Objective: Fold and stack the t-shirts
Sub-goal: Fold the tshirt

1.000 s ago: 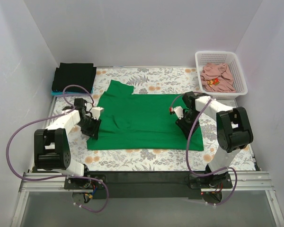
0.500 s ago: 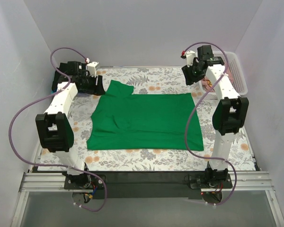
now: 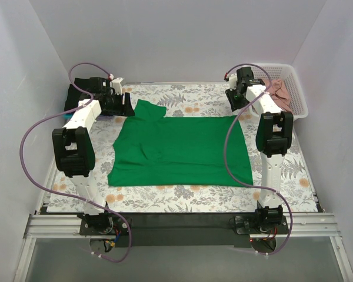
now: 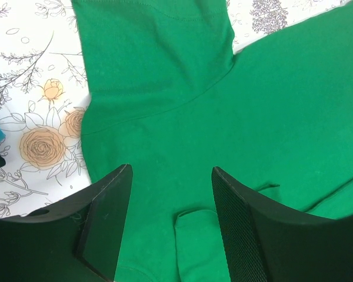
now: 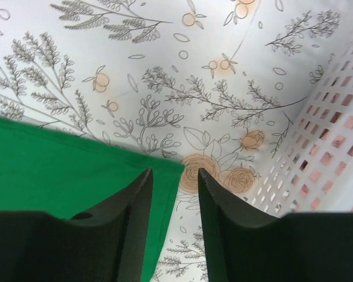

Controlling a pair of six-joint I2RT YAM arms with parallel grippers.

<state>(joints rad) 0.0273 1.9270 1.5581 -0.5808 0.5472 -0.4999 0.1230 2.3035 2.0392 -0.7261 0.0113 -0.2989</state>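
Note:
The bright green t-shirt (image 3: 179, 150) lies spread flat in the middle of the table, one sleeve (image 3: 148, 110) sticking out at its far left. My left gripper (image 3: 125, 106) is open and empty over that sleeve; in the left wrist view the gripper (image 4: 170, 170) hovers above the green cloth (image 4: 165, 76). My right gripper (image 3: 238, 107) is open and empty at the shirt's far right corner; in the right wrist view the gripper (image 5: 175, 173) frames that corner (image 5: 165, 167). A dusty pink t-shirt (image 3: 281, 94) lies in the basket. A black t-shirt (image 3: 82, 88) sits folded at far left.
The white lattice basket (image 3: 297, 97) stands at the far right corner, close to my right arm; its wall shows in the right wrist view (image 5: 332, 147). A light blue edge (image 3: 69, 116) shows under the black stack. White walls enclose the flowered table (image 3: 182, 197).
Both arms have swung from the shirt's left and right sides out to its far corners, then moved slightly inward over the sleeve and the far right corner. The shirt has not moved.

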